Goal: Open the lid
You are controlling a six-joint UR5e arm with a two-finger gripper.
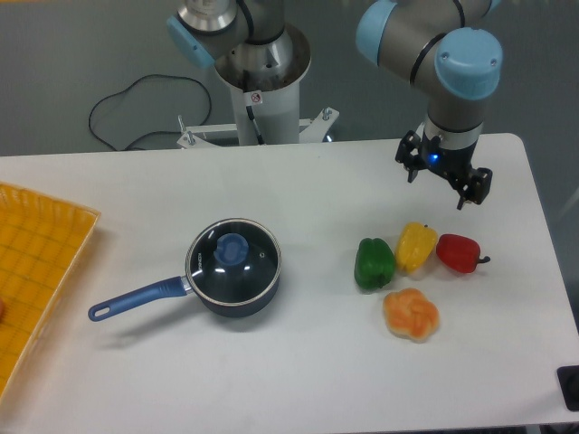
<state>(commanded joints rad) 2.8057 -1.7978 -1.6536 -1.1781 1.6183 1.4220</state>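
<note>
at the far left we see a yellow tray (41, 262) with a grid pattern, lying on the white tabletop (289, 380) and cut off by the frame edge. next comes the dark blue saucepan (231, 298), its long blue handle (136, 299) pointing down and to the left toward the tray. the lid (233, 250) sits flat on the saucepan, closing it, with its thin metal rim matching the pan's edge and its blue knob (232, 246) at the centre. nothing touches the lid.

behind the tabletop we see the arm's base column (262, 86), with a black cable (136, 104) looping on the floor to its left.

further right, four peppers lie close together: a green pepper (374, 263), a yellow pepper (416, 246) just beside it, an orange pepper (412, 314) below these two, and a red pepper (459, 253) at the right end of the group, touching or nearly touching the yellow one.

above the peppers, near the tabletop's back right corner, hangs the gripper (443, 184), well apart from the saucepan and lid. its two fingers are spread, with a clear gap between them, and they hold nothing. we see a small blue light on the gripper body.
</note>
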